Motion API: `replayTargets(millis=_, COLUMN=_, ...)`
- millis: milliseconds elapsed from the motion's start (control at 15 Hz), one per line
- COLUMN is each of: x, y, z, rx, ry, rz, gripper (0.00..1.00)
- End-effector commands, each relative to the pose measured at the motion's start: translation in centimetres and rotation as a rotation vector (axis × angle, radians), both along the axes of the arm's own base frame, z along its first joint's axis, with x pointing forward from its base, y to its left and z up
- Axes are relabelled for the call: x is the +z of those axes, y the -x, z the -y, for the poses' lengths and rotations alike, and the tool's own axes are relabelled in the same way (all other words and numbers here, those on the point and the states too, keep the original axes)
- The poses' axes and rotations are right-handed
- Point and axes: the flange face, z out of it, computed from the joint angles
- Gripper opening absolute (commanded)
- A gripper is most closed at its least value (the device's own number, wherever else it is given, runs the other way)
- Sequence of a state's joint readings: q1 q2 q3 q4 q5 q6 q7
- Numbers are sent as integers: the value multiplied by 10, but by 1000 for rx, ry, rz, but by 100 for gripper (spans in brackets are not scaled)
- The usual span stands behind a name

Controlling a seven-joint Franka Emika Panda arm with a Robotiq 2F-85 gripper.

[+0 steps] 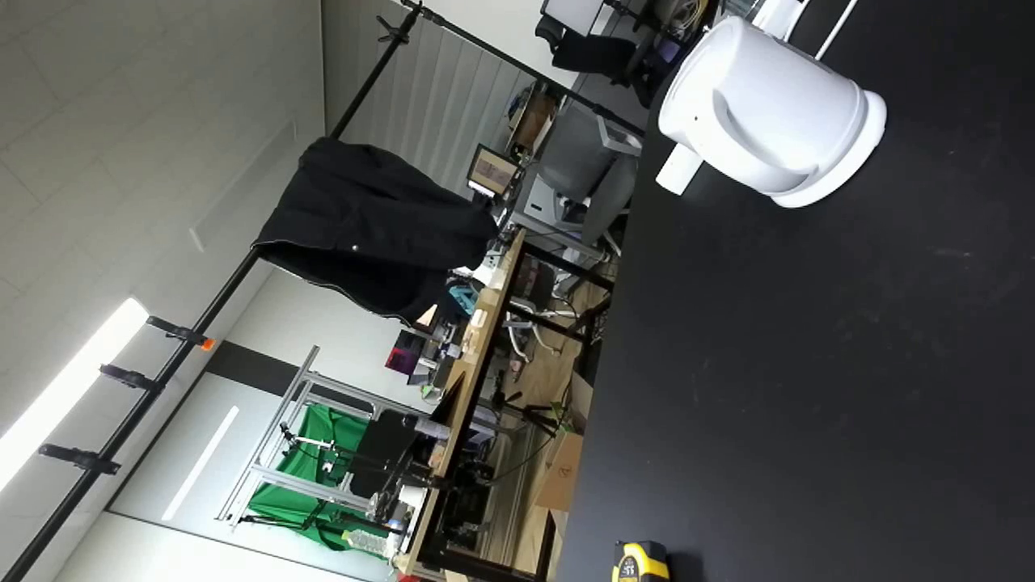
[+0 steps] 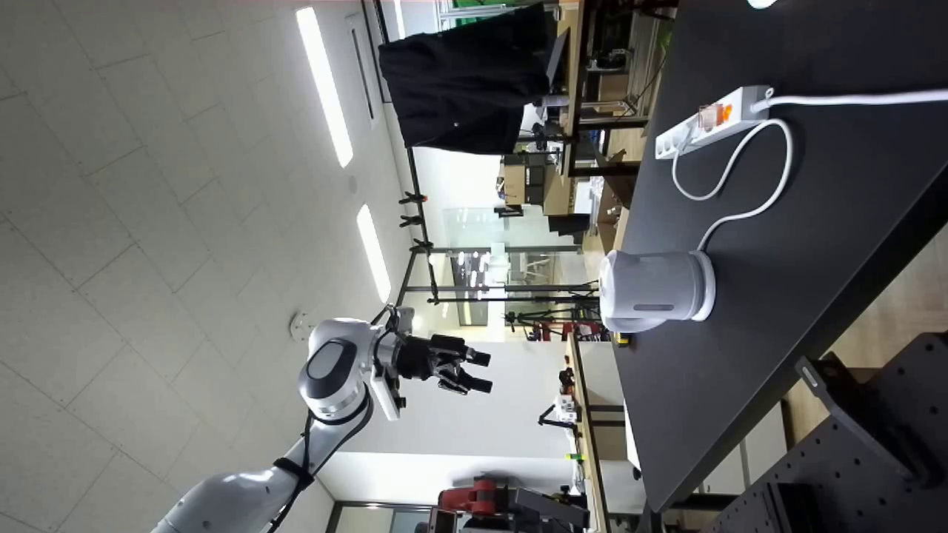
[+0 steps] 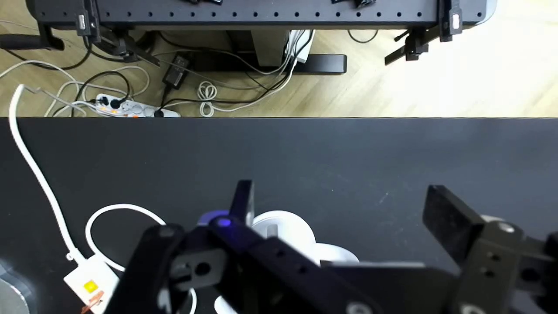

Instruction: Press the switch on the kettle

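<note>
Two jaws of the gripper [image 3: 341, 197] stand wide apart, nearest in the wrist view. Lower down, well apart from them, the white kettle [image 3: 293, 231] (partly hidden behind the gripper here) stands upright on the black bench [image 3: 348, 161], its white cord [image 3: 124, 206] looping to a power strip [image 3: 93, 279]. Past the bench's edge, cables [image 3: 207, 100] lie on the pale wood-grained floor [image 3: 370, 91].

Legible lettering: none. Tape measure [image 1: 645, 561], bottom edge of an exterior view: face marking [image 1: 628, 567], too small to read. Cardboard box [image 1: 558, 490], lower centre: faint printed sign [image 1: 567, 470], indistinct.
</note>
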State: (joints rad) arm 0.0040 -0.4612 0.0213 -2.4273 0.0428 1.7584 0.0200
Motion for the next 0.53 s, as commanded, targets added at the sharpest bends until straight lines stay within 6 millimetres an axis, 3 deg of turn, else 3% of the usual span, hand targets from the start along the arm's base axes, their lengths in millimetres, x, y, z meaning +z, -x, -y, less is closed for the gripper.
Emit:
replayTargets(millis=0, x=0, y=0, z=0, rx=0, ry=0, rz=-1, gripper=100)
replayTargets(millis=267, x=0, y=0, z=0, rx=0, ry=0, rz=-1, gripper=100)
replayTargets(millis=467, x=-2, y=-14, z=-2, rx=7, ry=38, rz=89, gripper=100)
